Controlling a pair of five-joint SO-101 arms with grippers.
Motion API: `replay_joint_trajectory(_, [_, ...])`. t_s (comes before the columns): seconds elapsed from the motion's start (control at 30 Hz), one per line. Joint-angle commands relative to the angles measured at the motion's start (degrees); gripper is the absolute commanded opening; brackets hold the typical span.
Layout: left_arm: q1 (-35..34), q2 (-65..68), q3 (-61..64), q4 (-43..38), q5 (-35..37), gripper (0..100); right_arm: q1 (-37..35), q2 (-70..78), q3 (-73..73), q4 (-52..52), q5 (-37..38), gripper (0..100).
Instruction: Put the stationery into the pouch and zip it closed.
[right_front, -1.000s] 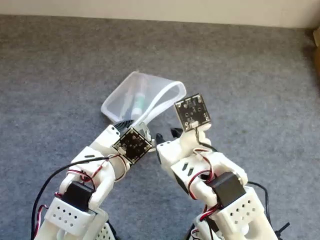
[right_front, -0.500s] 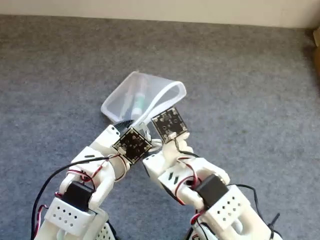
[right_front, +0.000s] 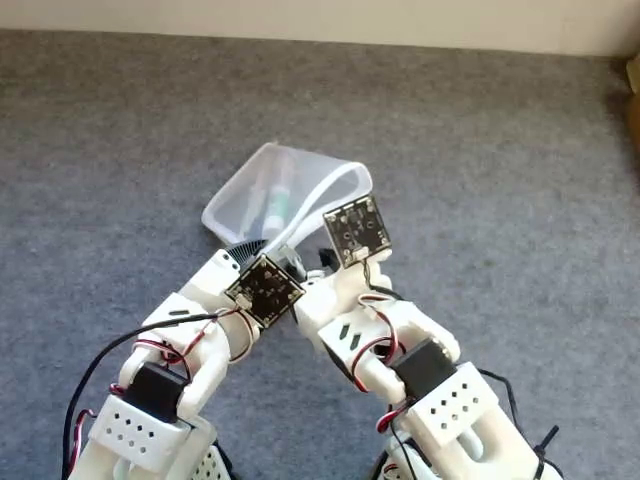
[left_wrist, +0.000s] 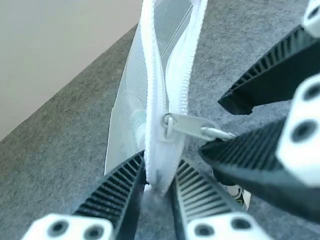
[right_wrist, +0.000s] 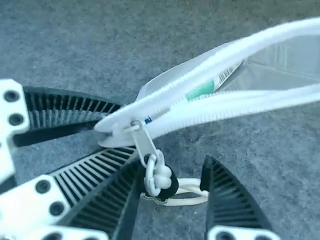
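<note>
A translucent pouch (right_front: 262, 195) with a white zip lies on the grey carpet, its mouth gaping. A green-and-white stationery item (right_front: 279, 202) lies inside it and shows through the opening (right_wrist: 202, 90). My left gripper (left_wrist: 159, 167) is shut on the pouch's end just below the zip slider (left_wrist: 169, 121). My right gripper (right_wrist: 172, 170) is open, its black fingers (left_wrist: 260, 85) on either side of the metal pull tab (right_wrist: 145, 145) and its white cord (right_wrist: 172, 192), not closed on them. In the high view both grippers meet at the pouch's near corner (right_front: 290, 258).
Grey carpet (right_front: 500, 150) lies open all round the pouch. A pale wall strip (right_front: 320, 20) borders the far side. A brown object (right_front: 634, 95) sits at the right border.
The right arm swung left toward the pouch's zip end, bringing its fingers around the pull tab. The left arm and pouch have stayed put.
</note>
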Motion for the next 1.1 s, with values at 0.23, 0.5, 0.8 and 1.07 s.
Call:
replay_joint_trajectory(0.23, [-1.4,-0.1,-1.9,0.7,1.1,1,0.8,0.6,-0.4,-1.9,-0.7,11.0])
replay_joint_trajectory(0.5, [-1.4,-0.1,-1.8,0.7,1.1,1,7.3,0.5,-0.9,-1.7,5.4,0.6])
replay_joint_trajectory(0.8, [-1.4,-0.1,-1.8,0.7,1.1,1,17.6,0.1,-1.2,-1.9,2.0,0.6])
replay_joint_trajectory(1.07, [-1.4,-0.1,-1.8,0.8,1.1,1,23.7,0.5,-5.2,-3.5,-1.3,0.6])
